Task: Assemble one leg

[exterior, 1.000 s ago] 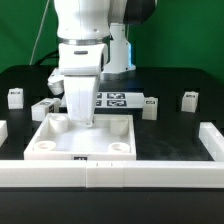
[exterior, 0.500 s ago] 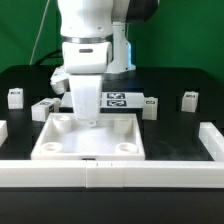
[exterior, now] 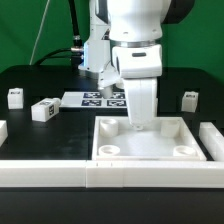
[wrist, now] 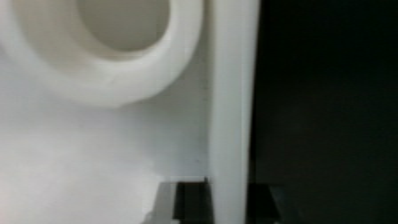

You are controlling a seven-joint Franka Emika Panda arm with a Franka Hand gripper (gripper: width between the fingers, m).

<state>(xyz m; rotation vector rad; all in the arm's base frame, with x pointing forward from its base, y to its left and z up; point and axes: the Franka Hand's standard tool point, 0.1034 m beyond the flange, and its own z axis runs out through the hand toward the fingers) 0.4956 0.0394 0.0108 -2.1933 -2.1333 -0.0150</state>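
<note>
Exterior view: leg (exterior: 190,100) lies on its side, axis horizontal.

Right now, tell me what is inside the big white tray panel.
Only its own round corner sockets show inside the tray panel, no loose part. The gripper reaches down at the far wall and covers the patch behind it.

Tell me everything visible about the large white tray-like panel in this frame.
The white panel is a square, shallow plastic-looking tray with a raised rim and round sockets at its corners. It lies flat on the black table, toward the exterior view's right, its near edge against the white front rail. The gripper pinches its far wall.
</note>
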